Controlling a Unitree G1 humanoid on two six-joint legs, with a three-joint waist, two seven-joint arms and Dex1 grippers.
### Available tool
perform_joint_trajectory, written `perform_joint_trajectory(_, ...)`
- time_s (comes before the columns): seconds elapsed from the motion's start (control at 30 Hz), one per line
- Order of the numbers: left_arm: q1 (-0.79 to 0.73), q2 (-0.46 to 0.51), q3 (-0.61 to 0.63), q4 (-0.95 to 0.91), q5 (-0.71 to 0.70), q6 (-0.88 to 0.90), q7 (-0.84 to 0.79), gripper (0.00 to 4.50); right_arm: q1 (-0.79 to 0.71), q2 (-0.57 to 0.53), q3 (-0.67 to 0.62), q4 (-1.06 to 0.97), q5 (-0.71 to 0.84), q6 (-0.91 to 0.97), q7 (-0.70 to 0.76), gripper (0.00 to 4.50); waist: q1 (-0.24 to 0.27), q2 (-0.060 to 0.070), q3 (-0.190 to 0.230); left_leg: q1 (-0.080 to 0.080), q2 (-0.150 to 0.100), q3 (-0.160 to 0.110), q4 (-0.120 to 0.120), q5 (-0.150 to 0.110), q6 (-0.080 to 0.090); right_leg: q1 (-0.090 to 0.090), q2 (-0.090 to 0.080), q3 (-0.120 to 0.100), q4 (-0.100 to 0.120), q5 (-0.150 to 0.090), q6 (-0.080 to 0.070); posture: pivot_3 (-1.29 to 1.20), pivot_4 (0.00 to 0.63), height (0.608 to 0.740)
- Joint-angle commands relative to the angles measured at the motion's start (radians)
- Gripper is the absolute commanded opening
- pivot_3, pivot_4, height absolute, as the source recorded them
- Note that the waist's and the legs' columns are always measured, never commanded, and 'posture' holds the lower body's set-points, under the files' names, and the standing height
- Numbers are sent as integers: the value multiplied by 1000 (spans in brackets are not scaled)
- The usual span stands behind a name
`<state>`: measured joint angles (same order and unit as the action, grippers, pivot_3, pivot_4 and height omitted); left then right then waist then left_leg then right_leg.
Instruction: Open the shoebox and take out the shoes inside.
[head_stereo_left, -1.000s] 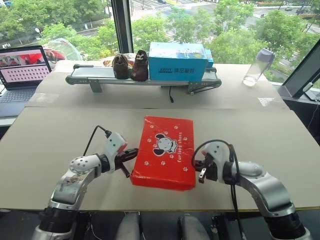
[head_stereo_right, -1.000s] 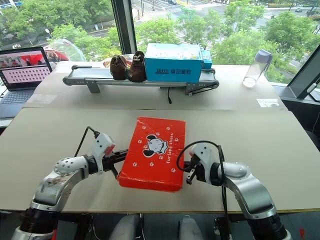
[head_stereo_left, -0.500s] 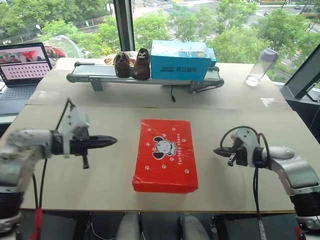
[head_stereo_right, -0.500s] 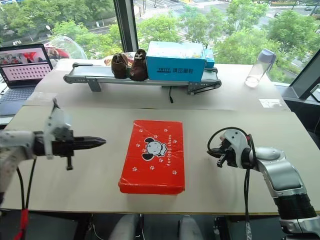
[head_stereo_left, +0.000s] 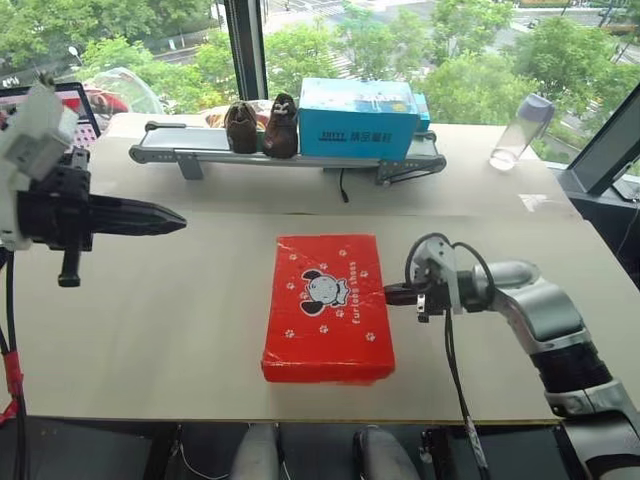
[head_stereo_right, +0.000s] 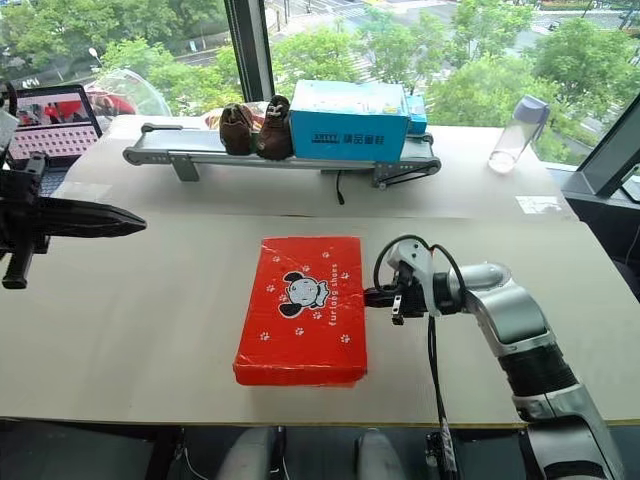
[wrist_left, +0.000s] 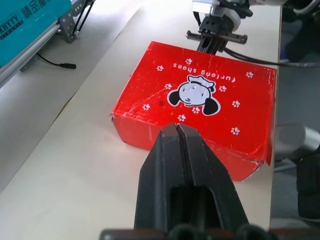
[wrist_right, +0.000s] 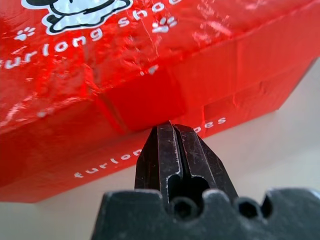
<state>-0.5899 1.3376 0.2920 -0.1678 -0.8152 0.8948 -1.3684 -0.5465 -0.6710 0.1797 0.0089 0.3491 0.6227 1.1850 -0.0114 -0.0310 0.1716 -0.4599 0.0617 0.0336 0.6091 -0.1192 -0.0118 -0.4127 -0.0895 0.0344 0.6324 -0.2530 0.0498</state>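
your red shoebox (head_stereo_left: 328, 305) lies flat in the middle of the near tabletop (head_stereo_left: 180, 330), lid down and closed, the cartoon animal logo (head_stereo_left: 323, 291) and white paw prints facing up. the shoes from the task can't be seen with the lid shut.

your right gripper (head_stereo_left: 389, 294) is at the box's right side wall, fingers pressed together with nothing between them. in the right wrist view its tips (wrist_right: 171, 131) sit right at the lower edge of a small red flap on that wall, just above the white lettering; whether they actually touch the cardboard you can't quite tell.

your left gripper (head_stereo_left: 172, 217) is raised well to the left of the box and apart from it, pointing across toward the right, fingers (wrist_left: 181, 150) closed together on nothing. from its wrist camera you look down over the box's near corner, with the right gripper visible at the far side.

further back, on the far tabletop, a small conveyor (head_stereo_left: 200, 150) carries a dark brown pair of shoes (head_stereo_left: 262, 127) and, just beside them, a blue box with dark lettering. a clear bottle (head_stereo_left: 518, 130) stands off to the right, and a laptop (head_stereo_right: 60, 120) with its screen lit sits at the far left edge.
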Motion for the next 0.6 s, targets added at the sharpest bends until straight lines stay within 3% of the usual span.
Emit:
perform_joint_trajectory(0.03,18,63,74,-5,-4,0,-41,656,-41,4,-1,18,13,-14,34,0,-2,-1,0,-1,0,0,0,0,0,-1,0,0,0,0,0,0,150,740)
perform_joint_trajectory(0.13,17,92,90,6,-7,-10,-60,1687,-66,18,-14,10,50,19,51,0,-6,-1,1,-4,1,3,0,0,0,-7,1,2,3,3,2,0,150,740)
perform_joint_trajectory(0.17,10,106,95,12,-14,-3,-68,2250,-79,19,-22,-2,68,37,59,0,-6,-1,1,-5,1,3,1,0,0,-10,1,3,8,5,2,0,150,740)
perform_joint_trajectory(0.27,-2,149,110,27,-34,20,-96,2963,-120,18,-46,-37,133,101,79,0,-6,-1,1,-5,3,3,1,0,0,-11,3,3,11,3,1,0,150,740)
perform_joint_trajectory(0.4,-58,267,137,70,-104,92,-158,4459,-247,81,-158,-13,341,295,66,0,-12,-3,2,-5,8,3,2,0,0,-12,9,5,13,2,0,0,150,740)
perform_joint_trajectory(0.6,-80,443,130,130,-139,64,-228,4485,-454,234,-173,76,453,423,14,0,-16,-3,3,-4,10,3,0,0,0,-13,12,7,14,0,-2,0,150,740)
